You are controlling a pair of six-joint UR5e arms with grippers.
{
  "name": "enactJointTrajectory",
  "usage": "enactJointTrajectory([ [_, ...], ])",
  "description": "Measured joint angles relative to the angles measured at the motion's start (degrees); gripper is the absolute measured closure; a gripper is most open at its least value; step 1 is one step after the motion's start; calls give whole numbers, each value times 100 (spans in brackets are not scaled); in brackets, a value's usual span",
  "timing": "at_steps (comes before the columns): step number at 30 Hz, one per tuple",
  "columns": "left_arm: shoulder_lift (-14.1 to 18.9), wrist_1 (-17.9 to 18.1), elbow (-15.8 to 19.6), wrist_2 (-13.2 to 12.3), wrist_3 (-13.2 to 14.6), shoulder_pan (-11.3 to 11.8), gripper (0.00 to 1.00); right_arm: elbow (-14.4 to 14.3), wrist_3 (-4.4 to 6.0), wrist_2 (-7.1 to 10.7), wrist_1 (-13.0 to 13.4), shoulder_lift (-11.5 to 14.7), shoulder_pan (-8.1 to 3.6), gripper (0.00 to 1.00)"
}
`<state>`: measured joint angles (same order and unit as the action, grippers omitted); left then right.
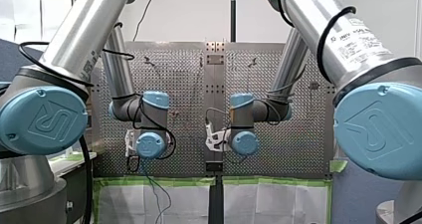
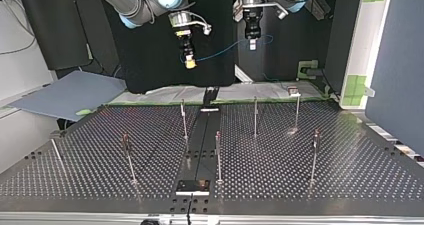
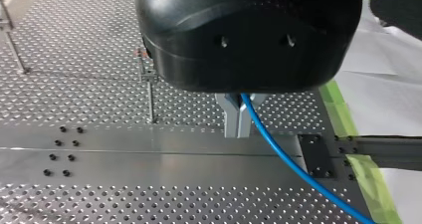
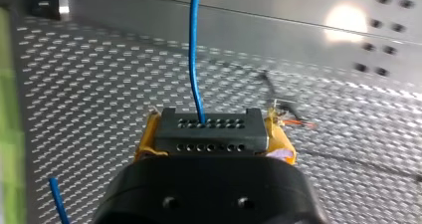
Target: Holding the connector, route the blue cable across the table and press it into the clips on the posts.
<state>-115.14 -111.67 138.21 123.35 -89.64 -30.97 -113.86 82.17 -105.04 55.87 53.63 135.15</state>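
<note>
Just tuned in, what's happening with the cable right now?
My right gripper holds the connector in its jaws, and my left gripper is shut on the cable a short way along it. Both hang above the table, at its edge nearest the arms, cable slung between them. None of it is in the posts yet.
</note>
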Motion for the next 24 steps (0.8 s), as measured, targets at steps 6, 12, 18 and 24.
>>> enactJointTrajectory([
  [6, -1, -29, 1, 0, 40, 1, 100, 6, -14, 0, -305, -300, -2, 100],
  [12, -2, -31, 2, 0, 43, 1, 100, 8, -15, 0, -471, -416, -2, 100],
  [18, 0, -51, -37, -8, 36, -23, 100, 42, -13, 1, -520, -394, 3, 100],
  [24, 184, -240, -87, -12, -94, -54, 100, 283, 164, -48, -774, -140, 91, 100],
])
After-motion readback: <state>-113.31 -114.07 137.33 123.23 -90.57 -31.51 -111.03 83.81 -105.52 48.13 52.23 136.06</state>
